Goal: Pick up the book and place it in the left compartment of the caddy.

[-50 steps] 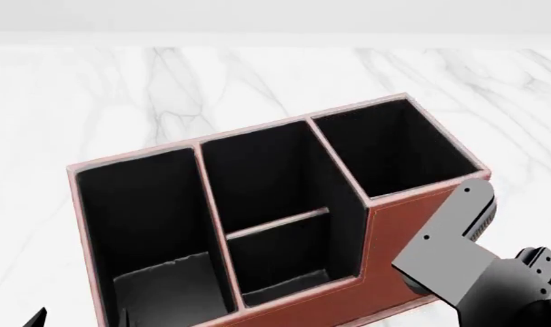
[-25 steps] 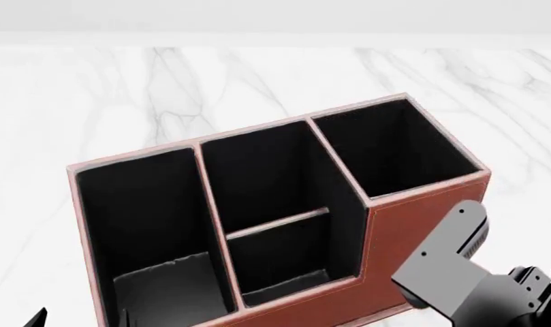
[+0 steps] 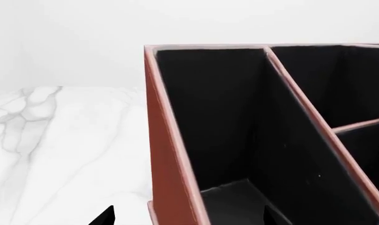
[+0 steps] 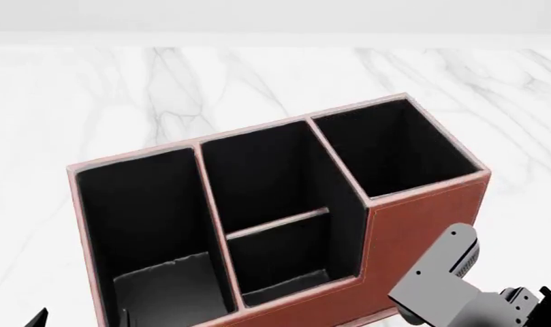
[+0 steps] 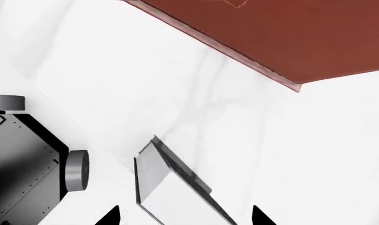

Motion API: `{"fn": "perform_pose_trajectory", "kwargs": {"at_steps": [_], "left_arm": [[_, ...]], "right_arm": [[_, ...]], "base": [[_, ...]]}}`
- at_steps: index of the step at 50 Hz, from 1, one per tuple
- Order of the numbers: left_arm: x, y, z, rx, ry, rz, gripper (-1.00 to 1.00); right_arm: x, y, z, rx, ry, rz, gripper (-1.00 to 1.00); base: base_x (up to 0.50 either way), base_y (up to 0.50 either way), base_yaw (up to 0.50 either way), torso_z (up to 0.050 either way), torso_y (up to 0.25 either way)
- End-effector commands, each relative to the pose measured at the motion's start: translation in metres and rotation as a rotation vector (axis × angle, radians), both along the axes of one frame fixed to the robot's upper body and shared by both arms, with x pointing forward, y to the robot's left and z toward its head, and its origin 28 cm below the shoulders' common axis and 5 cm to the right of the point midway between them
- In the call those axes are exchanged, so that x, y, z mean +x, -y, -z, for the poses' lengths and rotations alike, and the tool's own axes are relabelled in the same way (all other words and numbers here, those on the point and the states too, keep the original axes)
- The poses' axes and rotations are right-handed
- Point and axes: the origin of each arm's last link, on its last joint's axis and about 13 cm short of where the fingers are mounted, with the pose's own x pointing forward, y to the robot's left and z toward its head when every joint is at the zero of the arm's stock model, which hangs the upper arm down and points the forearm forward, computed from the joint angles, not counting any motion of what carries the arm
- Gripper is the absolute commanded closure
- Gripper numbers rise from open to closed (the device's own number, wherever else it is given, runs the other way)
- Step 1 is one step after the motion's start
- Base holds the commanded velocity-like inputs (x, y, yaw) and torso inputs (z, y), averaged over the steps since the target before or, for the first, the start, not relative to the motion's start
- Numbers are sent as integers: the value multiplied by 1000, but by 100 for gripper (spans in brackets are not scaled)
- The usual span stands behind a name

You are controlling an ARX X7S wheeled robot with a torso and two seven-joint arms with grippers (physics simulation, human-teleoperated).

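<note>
The right gripper (image 5: 183, 216), fingers spread, hovers over the book (image 5: 167, 187) standing beside the caddy (image 5: 283, 37).

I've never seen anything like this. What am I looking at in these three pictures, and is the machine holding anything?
These are computer renders of a two-armed robot at a white marble table. The head view looks down from the robot's head at a large reddish-brown leather-look desk caddy with black-lined sections. The grey shape in the corner is its right arm. The other two pictures come from cameras near each arm's end effector. The left one looks into the caddy's long narrow left compartment. The left end effector shows only as two black fingertips, set apart. The right one looks down at a black-covered book with white page edges standing on the table near the caddy, with the open right end effector straddling it. Nothing is held yet.
</note>
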Motion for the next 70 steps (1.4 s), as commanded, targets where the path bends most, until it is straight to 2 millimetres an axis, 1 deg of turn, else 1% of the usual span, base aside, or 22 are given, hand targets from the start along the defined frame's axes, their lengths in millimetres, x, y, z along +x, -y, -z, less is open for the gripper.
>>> {"fn": "perform_pose_trajectory", "kwargs": {"at_steps": [1, 15, 20, 21, 41, 44, 50, 52, 53, 55, 58, 61, 65, 70], "left_arm": [[0, 0, 0, -1, 0, 2, -100], [-1, 0, 0, 1, 0, 4, -100], [-1, 0, 1, 1, -1, 5, -100], [-1, 0, 0, 0, 0, 4, -100], [-1, 0, 0, 0, 1, 7, -100], [-1, 0, 0, 0, 1, 6, -100], [-1, 0, 0, 0, 1, 6, -100], [-1, 0, 0, 0, 1, 5, -100], [-1, 0, 0, 0, 1, 5, -100], [-1, 0, 0, 1, 0, 5, -100], [-1, 0, 0, 1, 1, 5, -100], [0, 0, 0, 0, 1, 4, -100], [0, 0, 0, 0, 2, 3, -100], [-1, 0, 0, 1, 2, 3, -100]], "right_arm": [[4, 1, 13, 4, -32, 1, -100], [5, 0, 26, 12, -64, -5, -100], [5, -1, 27, 14, -64, -15, -100], [5, -1, 26, 13, -66, -24, 100], [7, -3, 30, 21, -62, -21, 100], [9, -5, 30, 69, -28, -7, 100], [19, -8, 34, 153, 61, 84, 100], [23, -9, 34, 219, 78, 135, 100], [25, -11, 32, 275, 84, 186, 100], [27, -13, 29, 326, 96, 209, 100], [31, -17, 22, 469, 104, 300, 100], [37, -18, 15, 543, 104, 406, 100], [41, -19, 10, 589, 101, 499, 100], [43, -21, 9, 580, 117, 514, 100]], "base": [[0, 0, 0, 0, 0], [0, 0, 0, 0, 0], [0, 0, 0, 0, 0], [0, 0, 0, 0, 0], [0, 0, 0, 0, 0], [0, 0, 0, 0, 0], [0, 0, 1, 0, 0], [0, 0, 1, 0, 0], [0, 0, 3, 0, 0], [0, 0, 0, 0, 0], [0, 0, 1, 0, 0], [0, 0, 0, 0, 0], [0, 0, 0, 0, 0], [0, 0, 0, 0, 0]]}}
